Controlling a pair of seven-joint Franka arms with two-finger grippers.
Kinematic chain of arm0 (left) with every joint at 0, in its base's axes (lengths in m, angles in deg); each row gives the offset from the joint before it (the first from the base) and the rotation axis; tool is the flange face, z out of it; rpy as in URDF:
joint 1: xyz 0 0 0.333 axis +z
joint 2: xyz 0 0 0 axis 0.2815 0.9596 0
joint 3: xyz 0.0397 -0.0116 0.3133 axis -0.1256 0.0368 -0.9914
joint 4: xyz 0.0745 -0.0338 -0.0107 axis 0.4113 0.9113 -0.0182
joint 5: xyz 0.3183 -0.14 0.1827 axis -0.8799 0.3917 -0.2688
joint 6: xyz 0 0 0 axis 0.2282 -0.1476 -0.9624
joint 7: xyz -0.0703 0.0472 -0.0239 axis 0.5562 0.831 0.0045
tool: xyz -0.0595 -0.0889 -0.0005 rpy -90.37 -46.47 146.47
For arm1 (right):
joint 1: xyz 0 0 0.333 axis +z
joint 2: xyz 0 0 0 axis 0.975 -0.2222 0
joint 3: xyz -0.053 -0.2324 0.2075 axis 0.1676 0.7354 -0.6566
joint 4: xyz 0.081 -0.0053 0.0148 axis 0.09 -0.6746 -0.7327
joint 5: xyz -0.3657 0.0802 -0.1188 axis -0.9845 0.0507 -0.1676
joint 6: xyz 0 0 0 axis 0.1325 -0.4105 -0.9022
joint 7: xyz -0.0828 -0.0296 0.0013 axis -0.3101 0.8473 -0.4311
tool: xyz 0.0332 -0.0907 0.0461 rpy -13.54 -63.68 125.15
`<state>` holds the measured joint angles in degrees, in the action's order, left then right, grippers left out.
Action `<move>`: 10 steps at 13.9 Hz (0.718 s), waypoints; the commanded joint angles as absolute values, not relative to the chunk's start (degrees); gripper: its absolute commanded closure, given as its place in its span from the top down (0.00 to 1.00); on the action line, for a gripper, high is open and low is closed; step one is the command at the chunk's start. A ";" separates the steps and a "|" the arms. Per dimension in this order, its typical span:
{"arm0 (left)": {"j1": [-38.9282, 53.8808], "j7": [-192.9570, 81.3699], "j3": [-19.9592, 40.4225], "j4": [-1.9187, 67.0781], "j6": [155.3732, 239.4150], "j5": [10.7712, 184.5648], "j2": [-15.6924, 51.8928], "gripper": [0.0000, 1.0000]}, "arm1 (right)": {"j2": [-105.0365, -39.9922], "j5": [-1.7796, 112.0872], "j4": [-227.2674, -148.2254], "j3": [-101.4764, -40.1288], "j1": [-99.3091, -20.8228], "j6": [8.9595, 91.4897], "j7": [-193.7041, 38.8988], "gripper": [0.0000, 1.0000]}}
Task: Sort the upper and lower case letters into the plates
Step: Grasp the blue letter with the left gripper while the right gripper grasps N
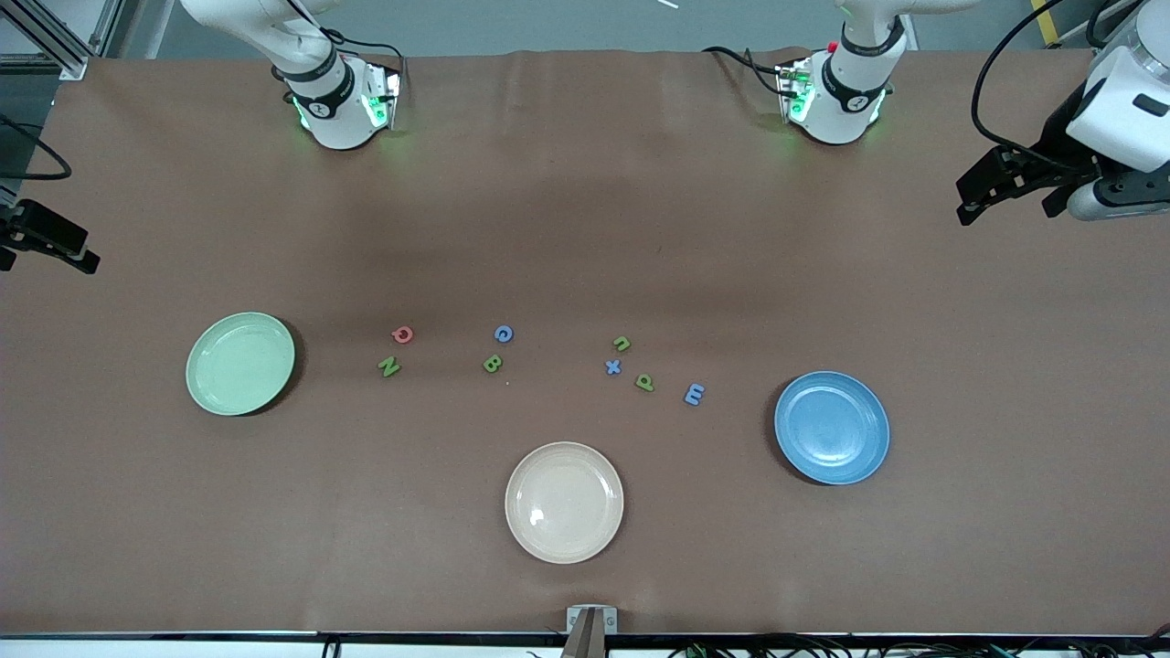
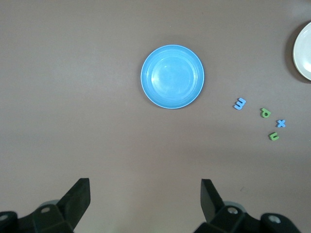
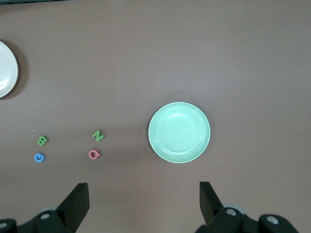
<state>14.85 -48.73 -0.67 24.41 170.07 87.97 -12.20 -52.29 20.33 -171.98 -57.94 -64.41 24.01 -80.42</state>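
On the brown table (image 1: 585, 228), a pale green round plate (image 1: 240, 363) lies mid-left, a medium blue round plate (image 1: 832, 427) lower right, a cream plate (image 1: 564, 502) bottom centre. Foam letters Q (image 1: 401, 334), N (image 1: 389, 367), G (image 1: 503, 334), B (image 1: 492, 363), n (image 1: 621, 344), x (image 1: 612, 366), p (image 1: 644, 383), m (image 1: 694, 394) lie between. Left gripper (image 2: 146, 194) and right gripper (image 3: 144, 196) hover spread wide.

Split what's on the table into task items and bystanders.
Task items: green plate, blue plate, capitals Q, N, G, B, small letters n, x, p, m.
Bystanders: cream plate.
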 commanded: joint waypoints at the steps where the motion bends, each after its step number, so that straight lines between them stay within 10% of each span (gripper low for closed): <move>1: 14.86 -49.15 -0.54 23.75 169.62 88.41 -12.09 1.00 | -52.74 19.45 -170.64 -57.88 -64.33 23.20 -81.29 1.00; 10: 12.49 -45.65 4.21 26.27 185.03 87.27 0.90 1.00 | -55.29 18.84 -178.07 -58.15 -61.27 28.26 -81.99 1.00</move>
<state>14.06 -47.91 3.17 24.28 178.24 87.96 -2.42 -54.12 20.15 -173.38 -58.17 -63.83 24.40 -80.42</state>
